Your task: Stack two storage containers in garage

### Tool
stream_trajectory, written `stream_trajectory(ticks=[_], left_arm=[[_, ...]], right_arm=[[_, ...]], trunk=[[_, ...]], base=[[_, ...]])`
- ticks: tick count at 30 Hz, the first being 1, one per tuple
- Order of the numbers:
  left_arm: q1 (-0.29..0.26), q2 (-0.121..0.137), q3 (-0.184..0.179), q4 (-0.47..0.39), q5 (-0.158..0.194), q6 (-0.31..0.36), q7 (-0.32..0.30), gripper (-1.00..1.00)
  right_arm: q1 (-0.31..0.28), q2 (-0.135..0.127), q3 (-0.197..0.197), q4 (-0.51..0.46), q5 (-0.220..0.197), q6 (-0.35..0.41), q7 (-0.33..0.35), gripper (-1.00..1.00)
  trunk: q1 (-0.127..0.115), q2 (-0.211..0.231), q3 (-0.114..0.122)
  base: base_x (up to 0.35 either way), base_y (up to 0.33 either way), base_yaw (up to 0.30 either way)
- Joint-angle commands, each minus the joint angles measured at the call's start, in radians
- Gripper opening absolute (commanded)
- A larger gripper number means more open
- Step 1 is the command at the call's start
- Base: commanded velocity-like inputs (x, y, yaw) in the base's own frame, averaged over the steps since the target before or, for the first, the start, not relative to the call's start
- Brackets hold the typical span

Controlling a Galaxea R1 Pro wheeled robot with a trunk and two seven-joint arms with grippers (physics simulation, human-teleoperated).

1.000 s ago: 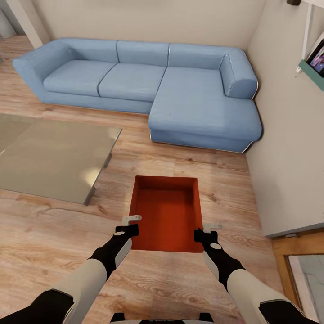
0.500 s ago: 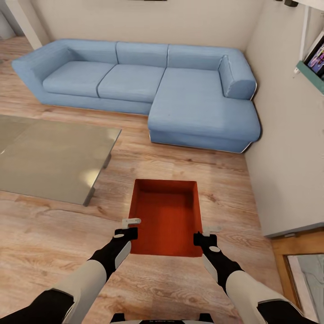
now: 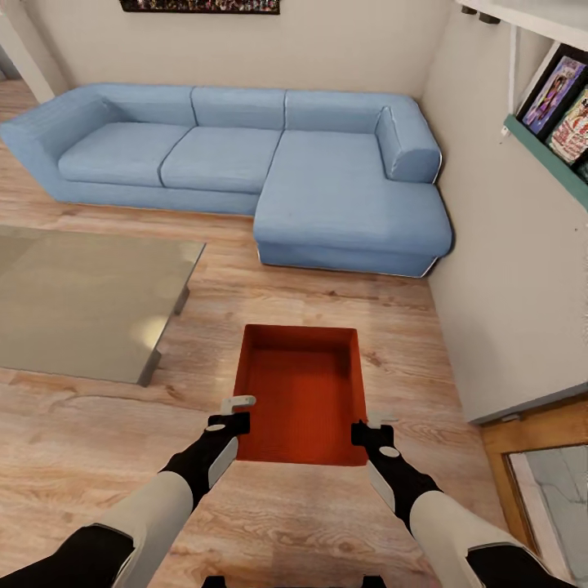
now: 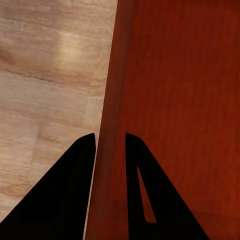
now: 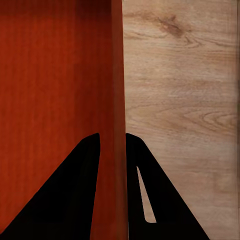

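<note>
One red-orange storage container hangs between the two arms above the light wood floor, in front of the blue corner sofa and beside the glass table. The wrist views add the grip: the left gripper pinches the container's left wall between its fingers. The right gripper pinches the right wall likewise.

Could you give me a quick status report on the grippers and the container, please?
Left gripper shut on storage container left wall; right gripper shut on its right wall. Living room, wood floor. Sofa ahead, glass table front-left.
</note>
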Motion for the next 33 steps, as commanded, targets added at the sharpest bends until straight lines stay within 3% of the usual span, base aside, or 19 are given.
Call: stream_trajectory(ticks=[1,33], left_arm=[[0.001,-0.001,-0.001,0.001,0.005,0.007,0.018,-1.0],[0.001,-0.001,-0.001,0.003,0.005,0.008,0.018,-1.0]], right_arm=[[-0.001,0.004,-0.011,-0.042,0.0,-0.005,-0.096,-1.0],[-0.001,0.004,-0.011,-0.042,0.0,-0.002,-0.095,-1.0]], trunk=[[0.0,-0.001,0.001],[0.0,-0.001,0.043]], base=[[0.0,0.0,-0.141],[0.0,0.0,-0.026]])
